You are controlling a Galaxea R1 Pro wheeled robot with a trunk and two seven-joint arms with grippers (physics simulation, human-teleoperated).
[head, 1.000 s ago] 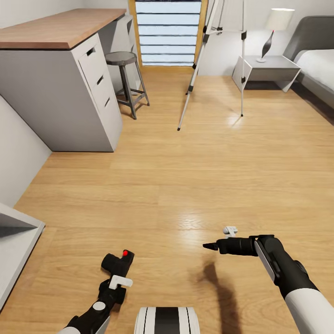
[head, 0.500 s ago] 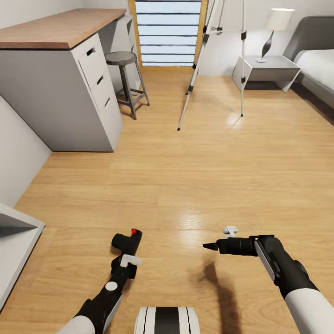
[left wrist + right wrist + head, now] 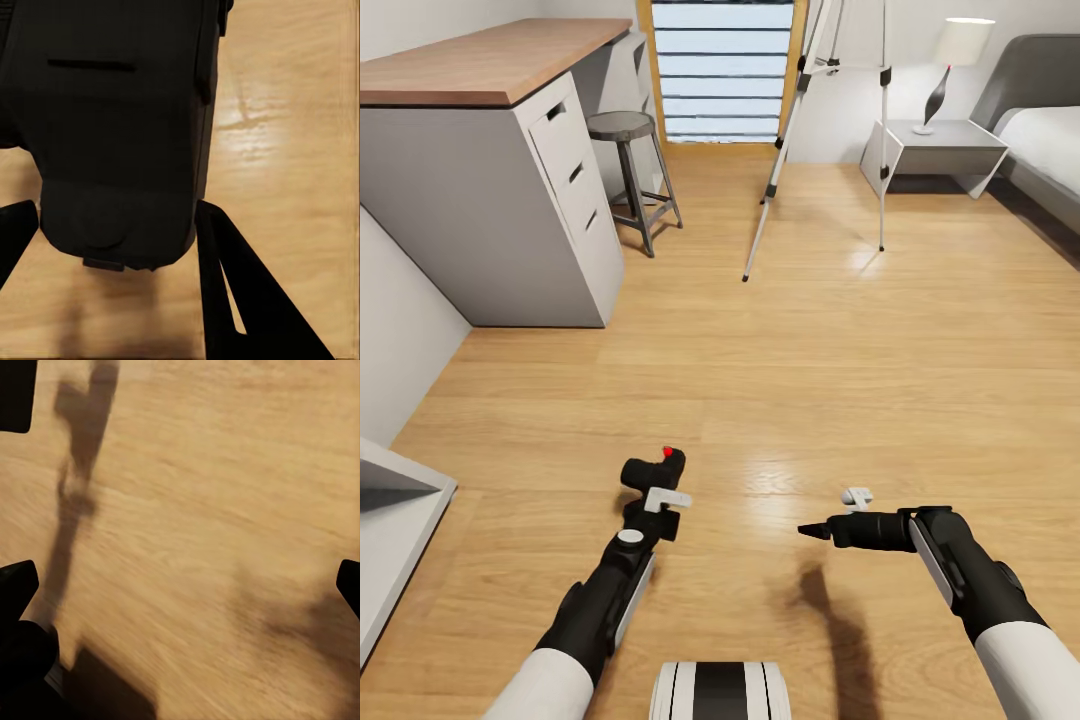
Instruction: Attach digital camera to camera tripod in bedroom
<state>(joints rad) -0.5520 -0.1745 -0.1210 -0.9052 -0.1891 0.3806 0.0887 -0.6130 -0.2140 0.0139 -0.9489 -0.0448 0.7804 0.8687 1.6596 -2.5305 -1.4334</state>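
Head view, with both wrist views. The left hand (image 3: 657, 478), at about 7 o'clock, grips the digital camera (image 3: 658, 468), whose red dot faces up; in the left wrist view the camera's black body (image 3: 120, 135) sits between the fingers (image 3: 247, 300). The right hand (image 3: 815, 530), at about 5 o'clock, carries nothing; it is spread open. The camera tripod (image 3: 830, 140) stands at 12 o'clock before the window (image 3: 722, 68), well apart from the camera, with the stool (image 3: 628, 170) and bench (image 3: 490, 62) toward 11 o'clock. Judged progress: camera picked up; approach to the tripod and mounting remain. No brand, label or legible writing appears on any item.
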